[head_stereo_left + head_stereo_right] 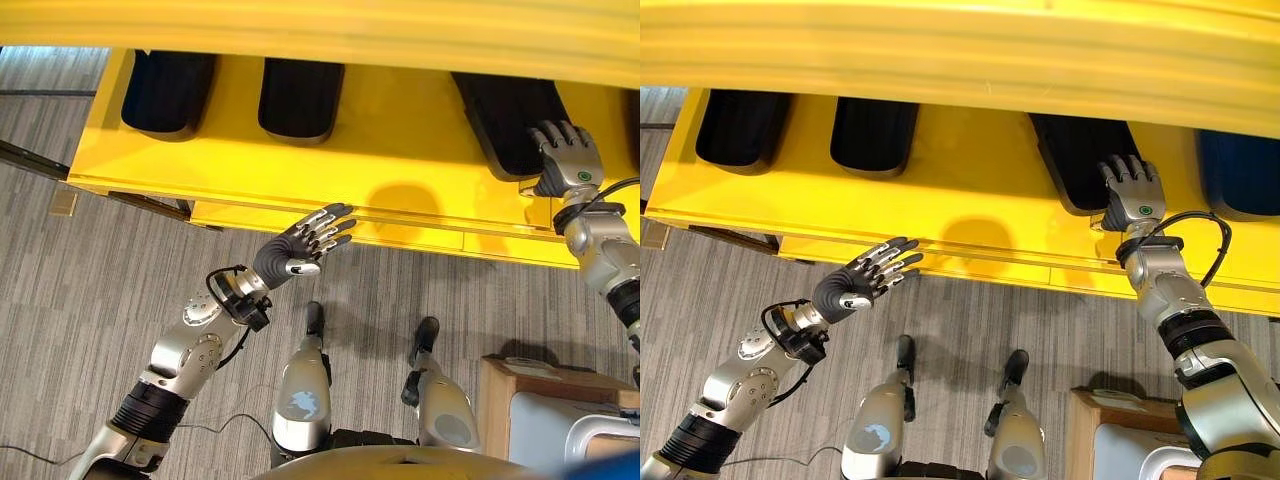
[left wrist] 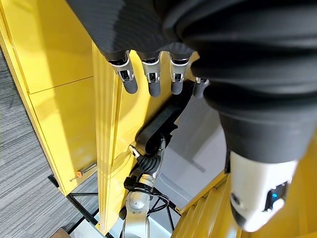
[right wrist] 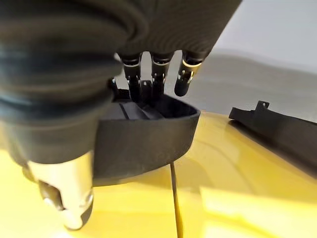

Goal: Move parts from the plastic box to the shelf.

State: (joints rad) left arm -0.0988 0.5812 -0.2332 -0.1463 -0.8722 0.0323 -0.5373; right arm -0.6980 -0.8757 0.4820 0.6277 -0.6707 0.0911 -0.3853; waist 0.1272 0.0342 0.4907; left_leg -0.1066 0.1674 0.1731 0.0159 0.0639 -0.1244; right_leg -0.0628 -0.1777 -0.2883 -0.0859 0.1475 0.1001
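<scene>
- The yellow shelf [image 1: 400,170] runs across the far side, its front edge over a grey carpet floor [image 1: 90,290].
- Black moulded parts lie in a row on the shelf: one [image 1: 168,92] near the left end, a second [image 1: 300,98] just beside it, a third [image 1: 1080,160] toward the right end.
- The right hand [image 1: 1132,196] rests on the near end of that third part, fingers laid over its rim; whether they clasp it, I cannot tell.
- The left hand [image 1: 305,245] hangs in front of the shelf's front edge, fingers straight and empty.
- A wooden stand [image 1: 545,385] with a pale box [image 1: 550,430] sits at the lower right.
</scene>
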